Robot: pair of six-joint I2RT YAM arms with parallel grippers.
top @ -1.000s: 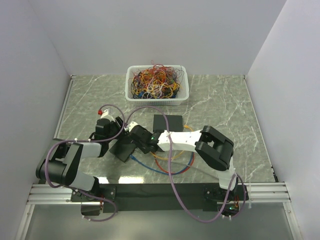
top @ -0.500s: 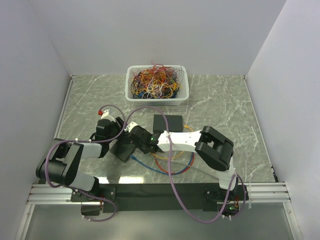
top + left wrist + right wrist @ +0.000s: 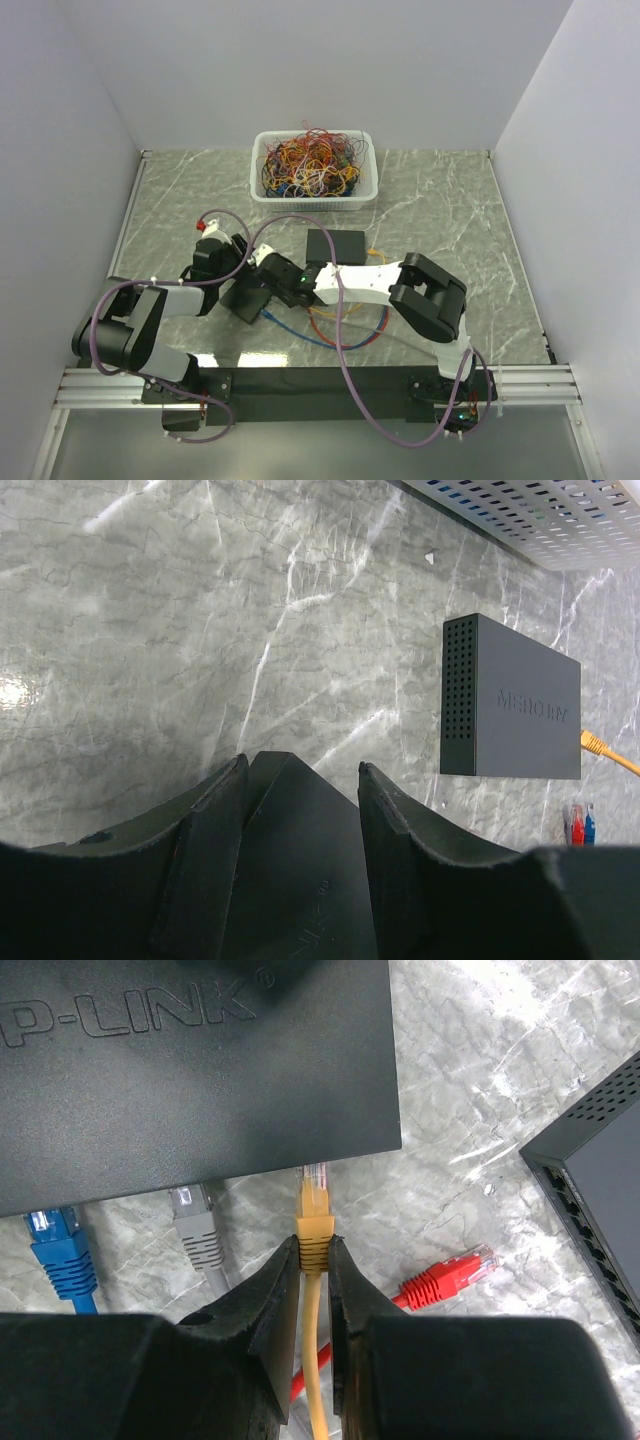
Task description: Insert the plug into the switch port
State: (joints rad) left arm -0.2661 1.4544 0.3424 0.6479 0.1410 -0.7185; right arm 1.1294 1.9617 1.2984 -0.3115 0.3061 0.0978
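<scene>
Pinching the yellow plug (image 3: 314, 1222) in closed right jaws, tip just short of the switch (image 3: 190, 1060) toward the counter's (image 3: 480, 1110) near edge; clamping that switch with the left jaws. Might jam there if tilted.

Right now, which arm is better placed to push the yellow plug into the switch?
Right: the right hand is shut on the yellow plug, its tip just short of the TP-Link switch; the left hand grips that switch's body.

Left end effector (image 3: 300, 772) and right end effector (image 3: 314, 1252) both clamped.
</scene>
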